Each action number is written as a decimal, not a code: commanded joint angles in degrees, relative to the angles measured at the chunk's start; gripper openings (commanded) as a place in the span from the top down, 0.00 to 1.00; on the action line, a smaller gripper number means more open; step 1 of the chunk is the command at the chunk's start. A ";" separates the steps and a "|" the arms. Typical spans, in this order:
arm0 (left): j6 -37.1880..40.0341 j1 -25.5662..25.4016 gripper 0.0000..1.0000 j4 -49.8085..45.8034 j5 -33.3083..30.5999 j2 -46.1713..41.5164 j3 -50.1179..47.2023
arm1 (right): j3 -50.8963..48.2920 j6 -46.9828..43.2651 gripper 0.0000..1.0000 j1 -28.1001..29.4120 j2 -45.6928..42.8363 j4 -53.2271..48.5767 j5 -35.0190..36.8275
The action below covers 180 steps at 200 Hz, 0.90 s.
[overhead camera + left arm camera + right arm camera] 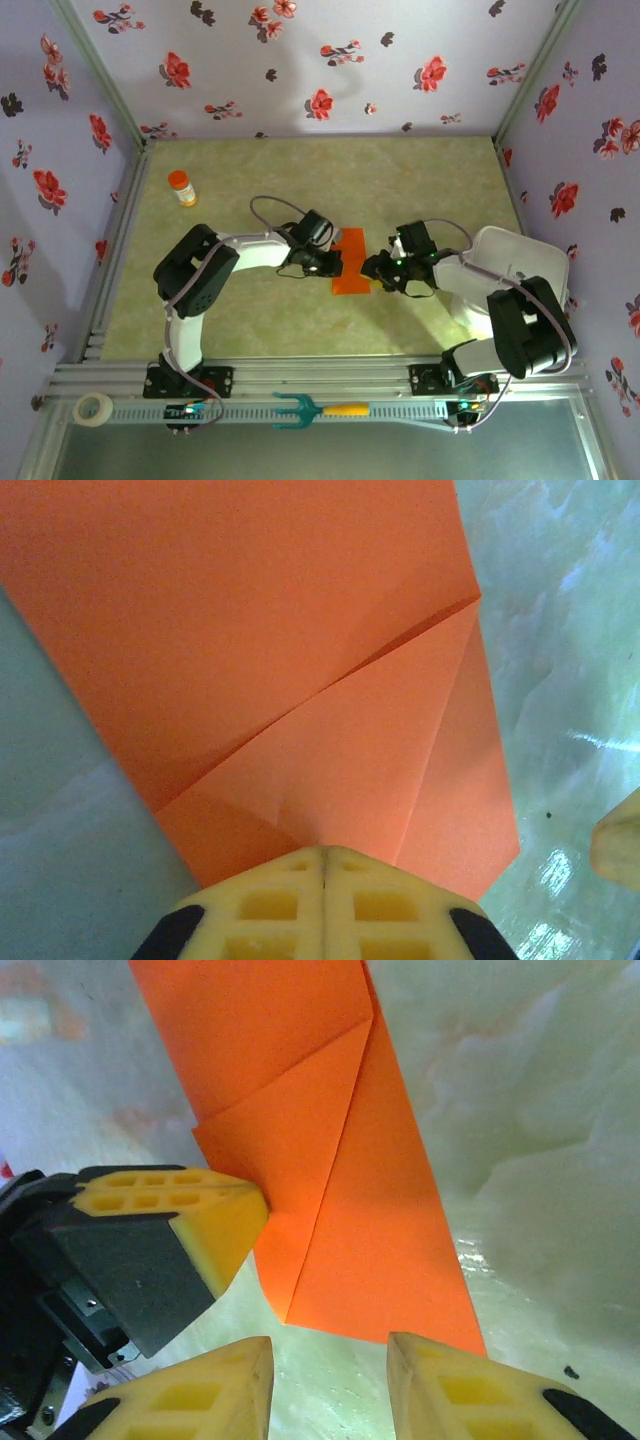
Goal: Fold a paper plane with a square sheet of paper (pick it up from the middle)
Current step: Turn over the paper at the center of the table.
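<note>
From right wrist: closed left fingers (170,1215) touching folded paper (340,1180).

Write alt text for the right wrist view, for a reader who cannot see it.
A folded orange paper lies on a pale green table, one corner turned in as a triangle. The closed left tool touches its edge; the right tool is open just short of it.
</note>
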 commanded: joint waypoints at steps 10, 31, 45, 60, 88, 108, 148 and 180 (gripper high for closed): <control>-3.19 -0.74 0.97 0.40 0.21 -0.33 -3.94 | 0.33 1.13 0.64 1.45 -0.11 -4.02 3.26; -5.02 -0.92 0.97 3.09 0.71 -1.21 -5.65 | 0.94 1.22 0.63 2.09 0.86 -4.22 3.58; -4.88 -0.92 0.97 2.49 0.18 -1.35 -5.40 | 1.19 1.23 0.63 2.31 1.73 -4.60 4.19; -4.86 -0.90 0.97 2.39 0.10 -1.52 -5.30 | 1.38 1.13 0.63 2.53 2.75 -4.25 4.04; -4.39 -0.96 0.97 1.40 0.02 -1.24 -4.62 | 1.64 0.87 0.62 2.70 4.65 -3.60 4.41; -4.30 -1.00 0.97 1.45 0.02 -1.25 -4.59 | 1.75 1.37 0.62 2.97 6.27 -1.43 3.67; -4.01 -1.00 0.97 1.12 0.01 -0.91 -4.40 | 1.35 4.16 0.61 2.92 8.02 6.83 1.23; -3.85 -1.00 0.97 0.81 0.02 -1.11 -4.29 | 3.91 2.29 0.55 2.29 9.87 6.56 1.42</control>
